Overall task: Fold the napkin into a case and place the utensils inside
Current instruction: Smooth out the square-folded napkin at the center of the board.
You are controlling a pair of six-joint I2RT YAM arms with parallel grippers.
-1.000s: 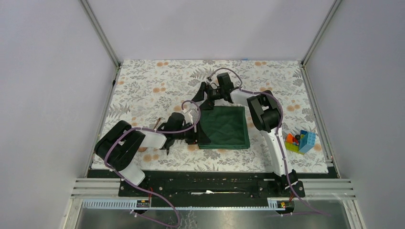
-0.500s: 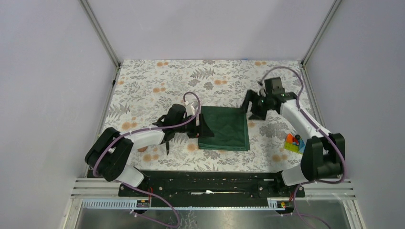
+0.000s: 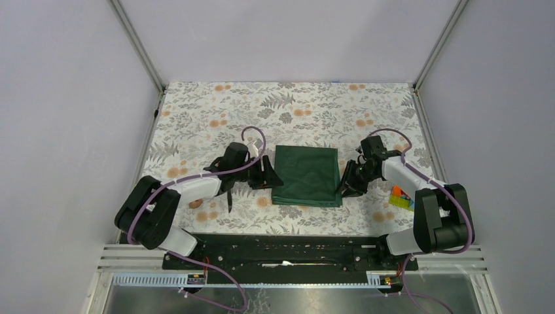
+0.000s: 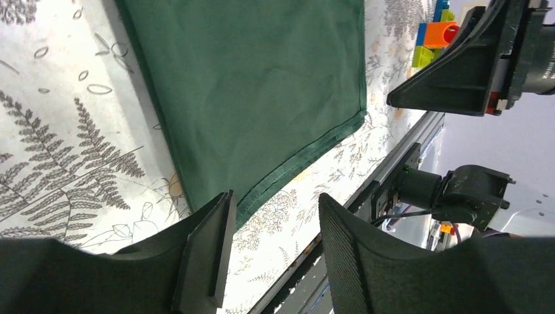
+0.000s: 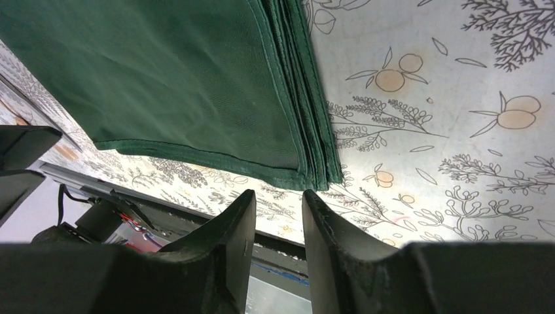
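Left gripper (image 3: pixel 270 178) — jaws fairly wide, empty; the folded napkin (image 3: pixel 306 175) lies just ahead. Right gripper (image 3: pixel 345 186) — jaws narrow, empty; the napkin's near corner sits just ahead.

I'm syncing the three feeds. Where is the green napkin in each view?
Top external: napkin mid-picture, a dark square.
Left wrist: napkin fills the upper middle.
Right wrist: napkin upper left, layered edge showing.
Shared landmark: the floral tablecloth beneath it.

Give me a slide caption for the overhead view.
Folded green napkin on a floral tablecloth, left gripper and right gripper poised at its side edges.
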